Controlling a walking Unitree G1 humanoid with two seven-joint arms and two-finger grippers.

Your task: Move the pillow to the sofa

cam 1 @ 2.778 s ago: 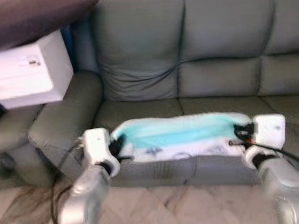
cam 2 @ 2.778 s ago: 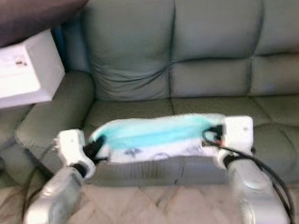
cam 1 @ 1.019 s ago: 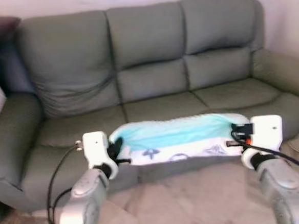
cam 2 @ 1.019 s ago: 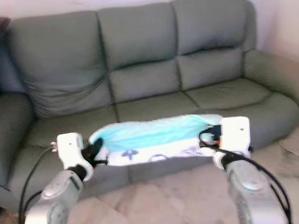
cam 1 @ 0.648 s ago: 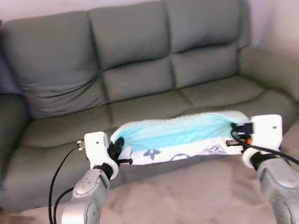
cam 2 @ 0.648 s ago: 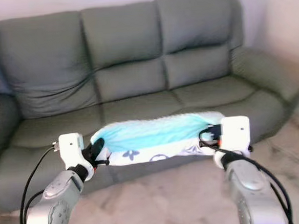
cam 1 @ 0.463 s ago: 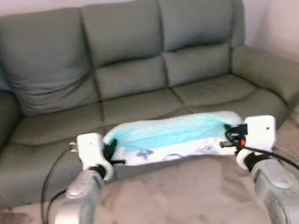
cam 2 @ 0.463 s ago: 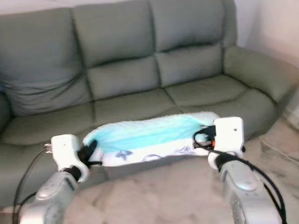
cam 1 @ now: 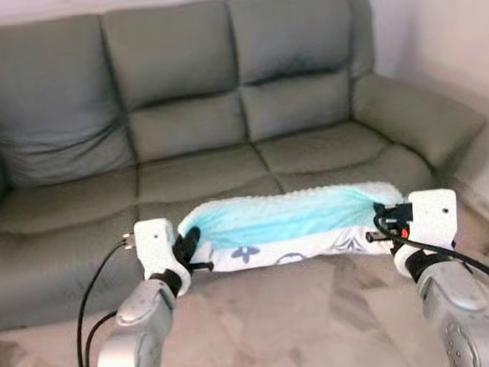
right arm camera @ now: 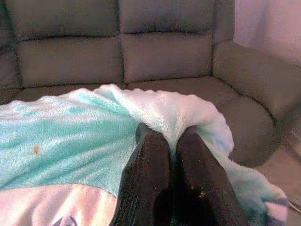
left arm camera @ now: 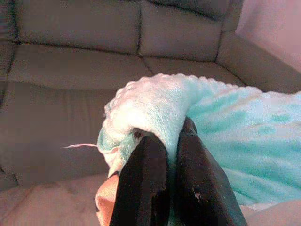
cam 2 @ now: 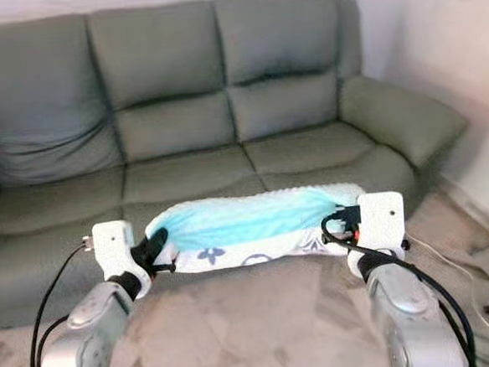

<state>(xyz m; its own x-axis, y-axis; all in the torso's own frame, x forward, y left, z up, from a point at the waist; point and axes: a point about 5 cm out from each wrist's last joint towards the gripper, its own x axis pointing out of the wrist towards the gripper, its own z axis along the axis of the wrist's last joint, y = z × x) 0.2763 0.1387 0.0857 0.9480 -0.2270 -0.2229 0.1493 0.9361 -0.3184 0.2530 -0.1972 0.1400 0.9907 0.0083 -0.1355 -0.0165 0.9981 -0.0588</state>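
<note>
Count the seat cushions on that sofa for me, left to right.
3 on the sofa: left seat, partly cut off at the frame edge, middle seat, right seat. The pillow, held by both grippers, overlaps the front edges.

We have two shiny silver arms, each with a white boxy block at the wrist, black cables looping along them, and a left gripper [left arm camera: 162,141] and right gripper [right arm camera: 170,136] made of two long, smooth black fingers.
</note>
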